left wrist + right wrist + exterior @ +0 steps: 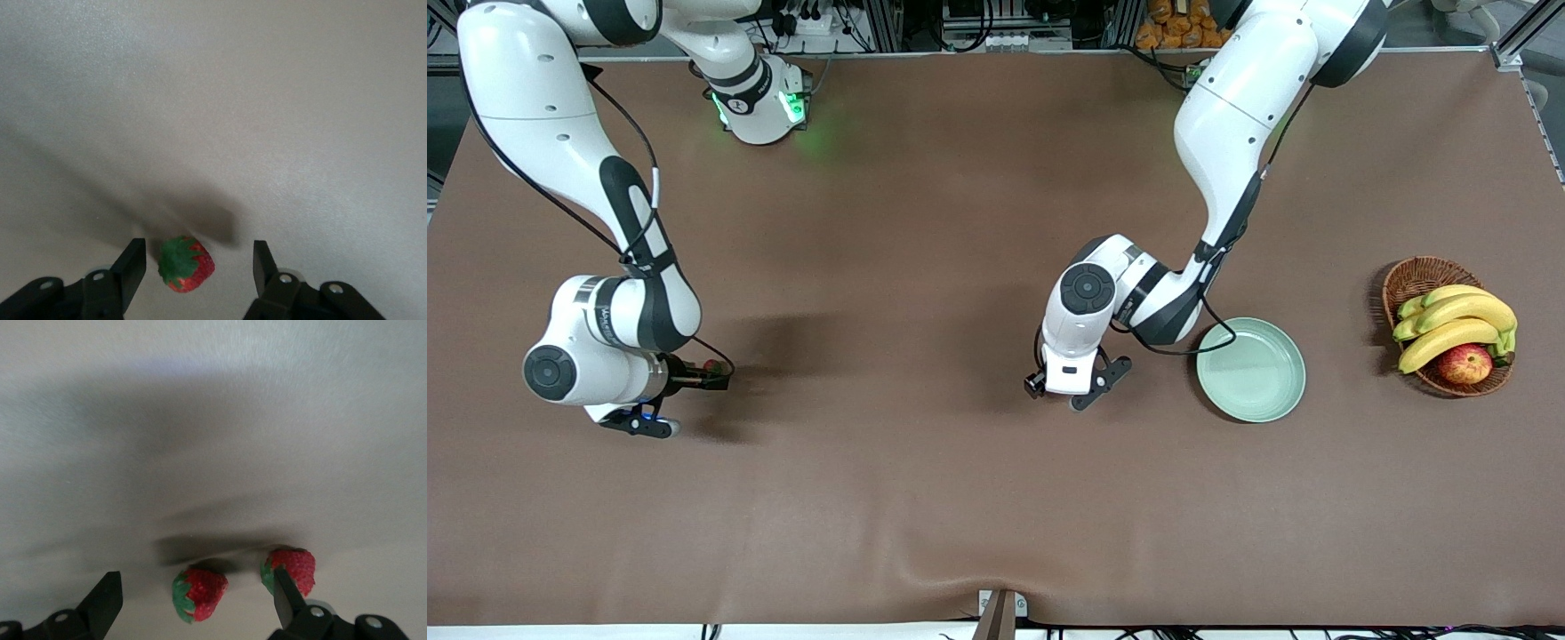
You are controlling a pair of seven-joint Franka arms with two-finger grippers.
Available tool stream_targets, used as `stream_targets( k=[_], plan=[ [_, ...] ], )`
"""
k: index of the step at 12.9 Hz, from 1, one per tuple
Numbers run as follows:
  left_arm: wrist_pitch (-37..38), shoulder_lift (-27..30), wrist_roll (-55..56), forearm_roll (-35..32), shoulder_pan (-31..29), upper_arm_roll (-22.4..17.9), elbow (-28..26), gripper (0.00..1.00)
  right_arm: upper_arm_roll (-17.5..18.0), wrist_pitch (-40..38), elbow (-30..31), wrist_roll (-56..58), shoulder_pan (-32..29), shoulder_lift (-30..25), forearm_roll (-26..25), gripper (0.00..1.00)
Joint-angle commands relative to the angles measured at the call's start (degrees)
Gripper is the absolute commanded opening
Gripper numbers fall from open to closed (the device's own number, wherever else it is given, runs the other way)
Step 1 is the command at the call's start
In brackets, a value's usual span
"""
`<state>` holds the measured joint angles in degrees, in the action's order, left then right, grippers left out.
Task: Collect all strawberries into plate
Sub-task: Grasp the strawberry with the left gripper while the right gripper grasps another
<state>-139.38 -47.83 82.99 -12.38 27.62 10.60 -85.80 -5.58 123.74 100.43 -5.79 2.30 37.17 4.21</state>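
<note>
Strawberries are barely seen from the front: one red speck (710, 364) shows at the right gripper (716, 380), toward the right arm's end of the table (925, 498). That table is covered by a brown cloth with a crease near its front edge, and racks and cables line the room along the top. One mint plate (1251, 370), holding nothing, lies near the left arm's end, and one basket (1423, 277) with one bunch of bananas (1454, 324) and one apple (1464, 364) stands closer to that end. The left gripper (1069, 396) is held low over the cloth just beside the plate.

From the left wrist, one strawberry (187, 265) is seen lying on the cloth between the parted fingers (130, 267) of the left gripper (199, 268), nearer one finger and touching neither.

From the right wrist, two strawberries are counted on the cloth. One (198, 593) lies between the spread fingers (105, 597) of the right gripper (197, 600); the other (291, 569) is partly covered by one fingertip, and contact cannot be told. Neither is gripped.
</note>
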Motion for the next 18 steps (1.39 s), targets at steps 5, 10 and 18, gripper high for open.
stream_targets(
  k=[5, 10, 18],
  plan=[
    [-0.19, -1.48, -0.29, -1.68, 0.32, -0.22, 1.43, 0.09, 1.45, -0.16, 1.17, -0.28, -1.42, -1.57, -1.4, 0.99],
    [0.77, 2.63, -0.29, -1.51, -0.82, -0.22, 1.17, 0.0, 2.24, -3.59, 0.9, -0.63, -1.33, -2.37, -0.78, 0.98],
    [12.1, 15.11, -12.55, -0.02, -9.41, 0.74, 0.21, 0.0, 2.15, -4.03, 1.25, -2.56, -1.42, -1.05, -0.78, 0.83]
  ],
)
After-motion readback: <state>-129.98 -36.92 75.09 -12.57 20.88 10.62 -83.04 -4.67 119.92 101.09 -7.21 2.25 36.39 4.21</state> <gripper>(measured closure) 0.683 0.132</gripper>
